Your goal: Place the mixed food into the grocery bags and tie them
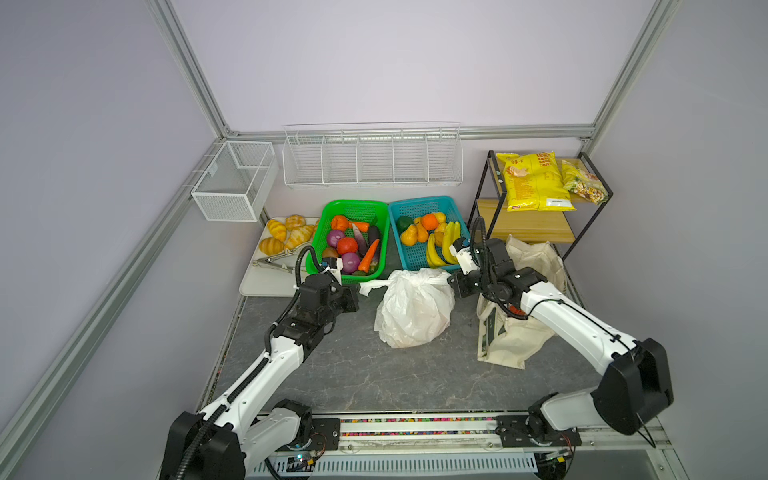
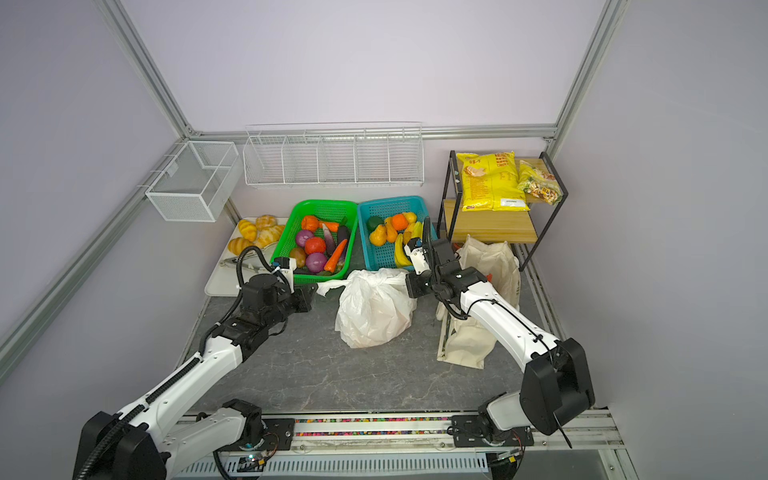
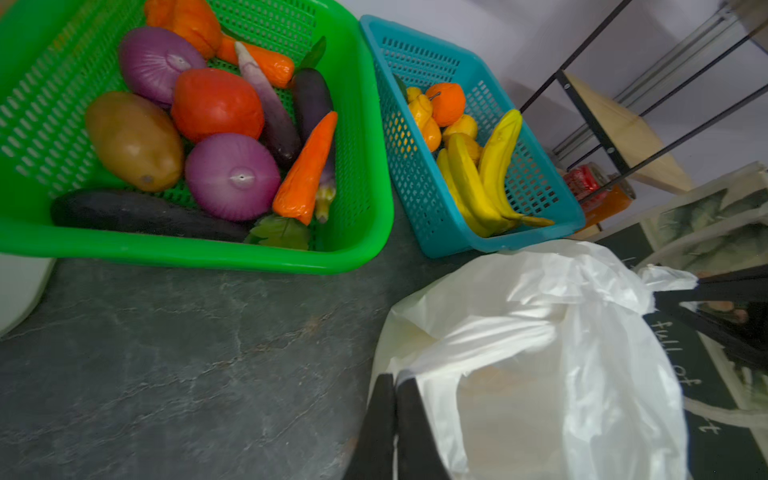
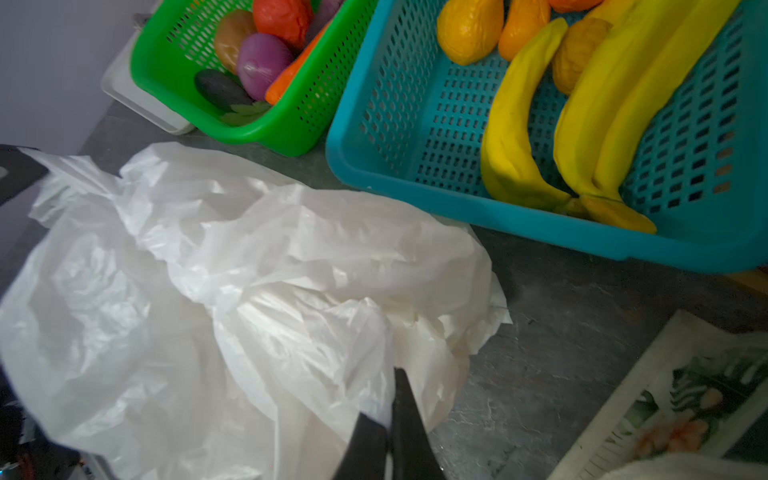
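Mid-bench (image 1: 332,374), just in front of the teal basket (image 1: 419,201): thin white plastic bag (image 1: 415,307), crinkled, half see-through, bulging and gathered at the top. Contents not distinguishable through the film.

Drawn out sideways towards the green basket (image 1: 353,203), one loop handle of the bag, pinched in the clenched left end effector (image 1: 360,291). In the left wrist view, black fingers (image 3: 376,424) pressed together on the plastic.

On the bag's opposite side, clamped tight on a fold of the same film, the right end effector (image 1: 451,281). In the right wrist view, closed fingers (image 4: 409,428) sunk into the crumpled plastic.

Just right of the bag, slumped under the right arm: cream canvas tote (image 1: 511,340) with green leaf print. Legible on its dark panel in the left wrist view, lettering (image 3: 681,361) "full of".

In the teal basket, yellow toy bananas (image 1: 440,249) and a round orange toy fruit (image 1: 429,221).

On the shelf (image 1: 536,228) behind, large yellow chip bag (image 1: 534,180), print too small to read.
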`<state>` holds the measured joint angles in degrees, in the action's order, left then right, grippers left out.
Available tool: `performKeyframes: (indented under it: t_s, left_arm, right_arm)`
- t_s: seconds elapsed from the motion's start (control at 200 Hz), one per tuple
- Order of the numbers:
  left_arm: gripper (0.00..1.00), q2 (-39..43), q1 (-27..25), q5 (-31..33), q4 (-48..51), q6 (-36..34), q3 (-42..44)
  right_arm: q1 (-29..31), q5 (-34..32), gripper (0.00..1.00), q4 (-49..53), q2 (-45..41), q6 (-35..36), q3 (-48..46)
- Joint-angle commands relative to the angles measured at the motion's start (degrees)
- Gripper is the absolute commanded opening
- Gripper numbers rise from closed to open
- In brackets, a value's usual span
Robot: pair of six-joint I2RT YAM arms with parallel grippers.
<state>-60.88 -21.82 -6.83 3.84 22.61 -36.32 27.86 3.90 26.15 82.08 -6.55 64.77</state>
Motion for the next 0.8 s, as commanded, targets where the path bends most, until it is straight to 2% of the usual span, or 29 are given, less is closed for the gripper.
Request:
performKeyframes:
  t_s: [0.0,0.195,0.285,0.37,0.44,0.475,0.55,0.595,0.66,0.73,0.795]
  left_arm:
    - [0.00,-0.7,2.6,17.5,3.5,-0.4,1.2]
    - [0.00,-2.3,4.6,18.7,3.1,-0.8,2.5]
    - [0.00,-3.2,5.5,16.9,2.4,-0.5,3.4]
    - [0.00,-1.8,5.4,8.7,1.4,-0.2,2.4]
    - [0.00,0.4,5.4,-2.5,-7.7,1.1,4.3]
    - [0.14,1.3,5.4,-6.9,-12.9,4.8,5.6]
    - [0.34,0.9,5.1,-15.3,-24.6,12.3,7.1]
    - [0.46,0.1,5.1,-19.0,-27.8,15.6,6.6]
    - [0.63,-1.1,4.4,-21.0,-29.5,18.7,5.5]
    - [0.74,-3.1,2.8,-20.7,-28.0,18.2,3.6]
    - [0.78,-6.2,0.6,-21.0,-26.9,16.9,1.2]
  right_arm:
    - [-1.7,-22.8,0.07,7.1,0.1,1.9,-1.7]
    - [-1.4,-30.0,0.07,8.1,1.3,2.0,-3.2]
    - [-1.3,-30.2,0.06,7.7,1.7,2.1,-3.6]
    - [0.3,-23.4,0.07,3.5,0.0,4.1,-4.7]
    - [0.8,-16.4,0.07,0.6,-1.5,4.1,-4.4]
    - [0.8,-14.3,0.07,-0.1,-1.8,3.9,-4.0]
    - [1.0,-13.3,0.07,0.4,-1.5,4.0,-2.5]
    - [1.2,-13.5,0.06,0.8,-1.4,4.2,-2.0]
    - [1.5,-13.5,0.07,0.8,-1.3,4.4,-1.8]
    - [1.8,-13.4,0.07,0.9,-1.1,4.6,-1.6]
    - [2.1,-13.5,0.07,0.8,-1.0,4.6,-1.6]
